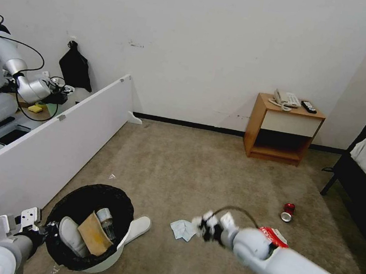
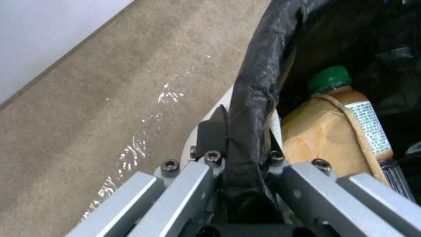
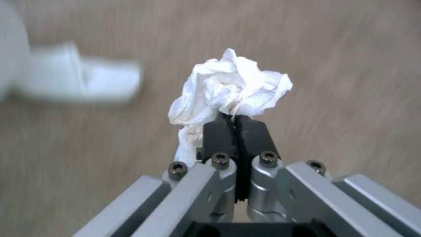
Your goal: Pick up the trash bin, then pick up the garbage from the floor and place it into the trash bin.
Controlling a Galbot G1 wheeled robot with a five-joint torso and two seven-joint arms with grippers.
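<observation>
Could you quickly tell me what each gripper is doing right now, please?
Left gripper: shut on the trash bin's bag-lined rim.
Right gripper: shut on a crumpled white tissue, above the carpet.

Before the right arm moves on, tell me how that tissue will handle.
Likely very light and floppy: the tissue is a crumpled wad bulging past the right gripper, pinched only at its base. It probably won't roll, but may slip loose or snag on the trash bin liner.
</observation>
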